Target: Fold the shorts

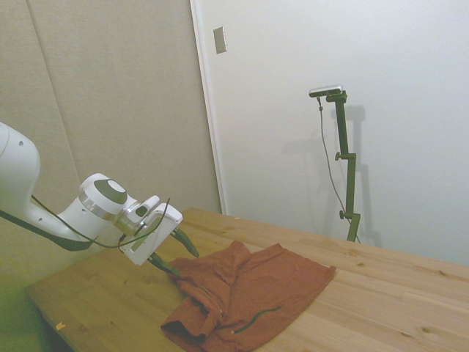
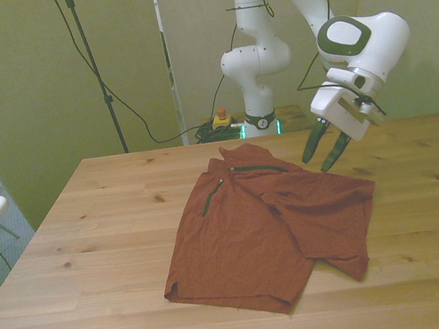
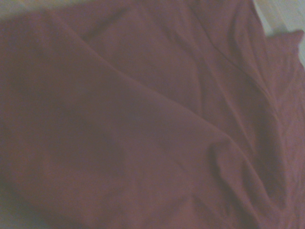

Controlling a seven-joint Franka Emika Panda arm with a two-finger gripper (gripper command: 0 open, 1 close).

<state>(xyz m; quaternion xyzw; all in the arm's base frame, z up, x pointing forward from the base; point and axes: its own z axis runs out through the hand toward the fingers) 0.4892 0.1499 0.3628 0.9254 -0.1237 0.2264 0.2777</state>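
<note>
The shorts point(image 2: 265, 226) were spread out on the wooden table point(image 2: 92, 225). The gripper point(image 2: 324, 147) was held just above their edge, its fingers parted, and nothing was gripped

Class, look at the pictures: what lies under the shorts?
The shorts lie on the wooden table, bare around them. Whether anything is hidden beneath the cloth cannot be seen.
</note>
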